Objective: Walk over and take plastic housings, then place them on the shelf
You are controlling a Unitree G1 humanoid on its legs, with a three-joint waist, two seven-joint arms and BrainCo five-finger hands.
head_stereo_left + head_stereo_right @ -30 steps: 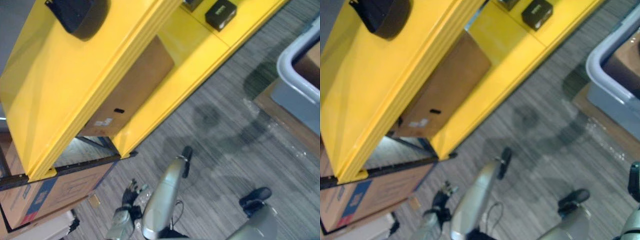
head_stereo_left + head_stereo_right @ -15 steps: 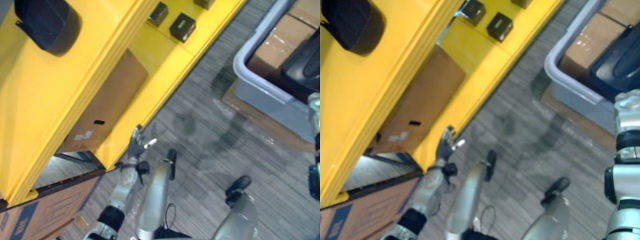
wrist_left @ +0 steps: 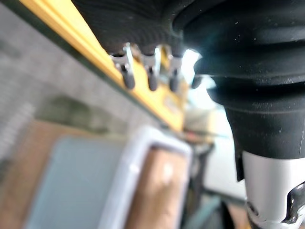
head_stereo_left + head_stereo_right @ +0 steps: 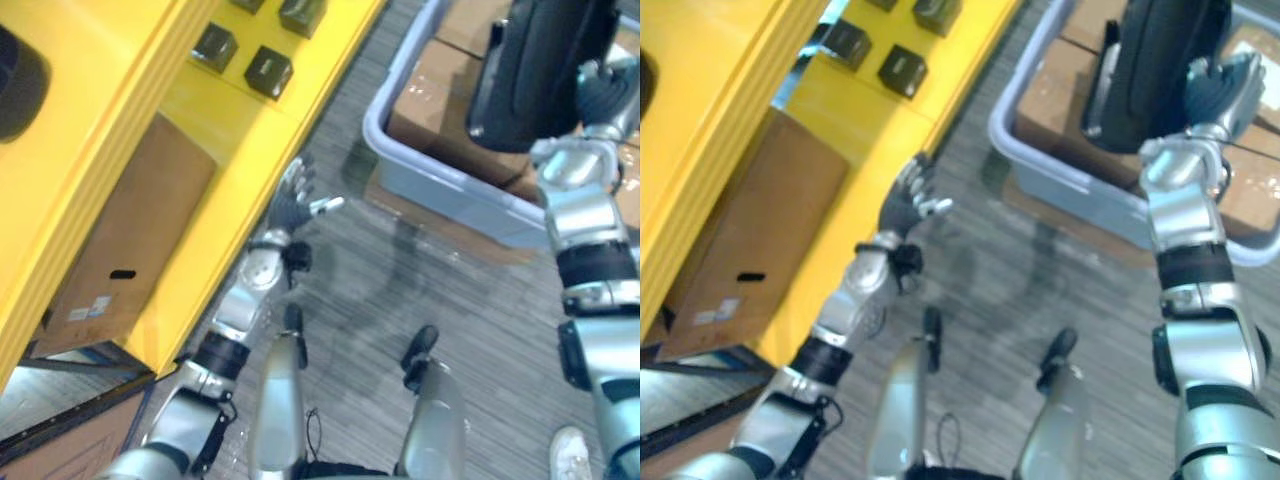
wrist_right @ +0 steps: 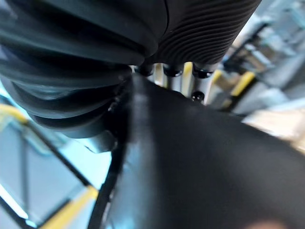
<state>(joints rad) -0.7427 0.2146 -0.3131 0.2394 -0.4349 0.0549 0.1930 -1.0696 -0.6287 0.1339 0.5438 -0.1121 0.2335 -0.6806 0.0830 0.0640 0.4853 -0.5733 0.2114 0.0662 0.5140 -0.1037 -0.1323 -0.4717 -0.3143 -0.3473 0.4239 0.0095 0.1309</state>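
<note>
A large black plastic housing (image 4: 530, 60) is held upright above the grey tote (image 4: 392, 75) at the upper right. My right hand (image 4: 600, 92) is shut on its side, and in the right wrist view the housing (image 5: 200, 162) lies against the palm under the fingers (image 5: 172, 71). My left hand (image 4: 297, 200) is open with fingers spread, held up beside the front edge of the yellow shelf (image 4: 275, 135), holding nothing. Its straight fingers (image 3: 150, 74) show in the left wrist view. Another dark housing (image 4: 15, 80) lies on the shelf's upper board at the far left.
Brown cartons (image 4: 425, 95) fill the grey tote, which stands on a flat board on the grey carpet. On the lower shelf board sit small black boxes (image 4: 268, 70) and a big cardboard box (image 4: 115, 250). A person's white shoe (image 4: 572, 452) is at the lower right.
The camera has swung right, bringing the tote closer. My right hand has come into view holding the black housing. My left hand has risen from low beside the shelf to shelf-edge height.
</note>
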